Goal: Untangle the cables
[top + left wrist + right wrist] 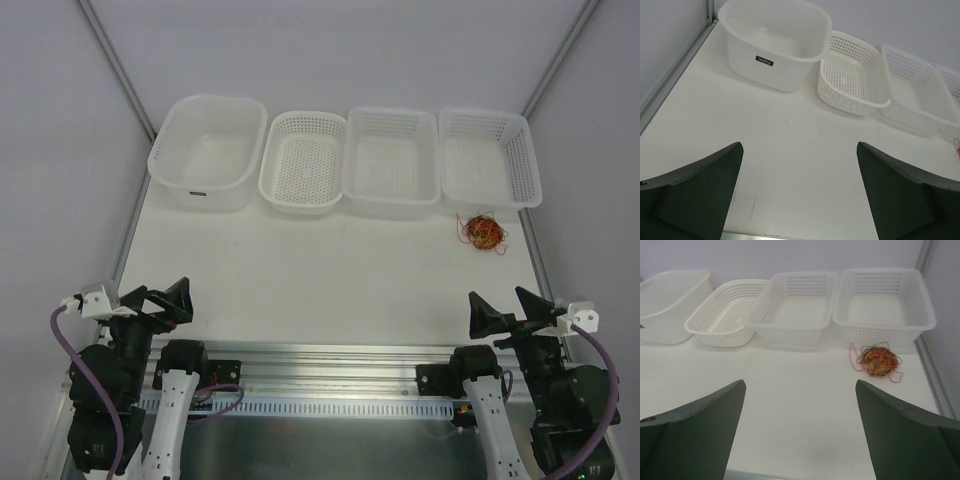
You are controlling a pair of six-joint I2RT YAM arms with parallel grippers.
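Four white bins line the tabletop (pixel 320 275) at twelve o'clock: tub (pixel 205 192) leftmost, then three baskets (pixel 390 204). Cables (pixel 484 233) sit balled at two o'clock, just before the rightmost basket (pixel 492 201). Left pincer (pixel 155 300) and right pincer (pixel 512 310) gape wide, empty; bare tabletop lies between them and the tangle.

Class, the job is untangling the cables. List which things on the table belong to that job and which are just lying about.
Job: cables, one tangled ball.
Lying about: tub; oval basket; middle basket; right basket.
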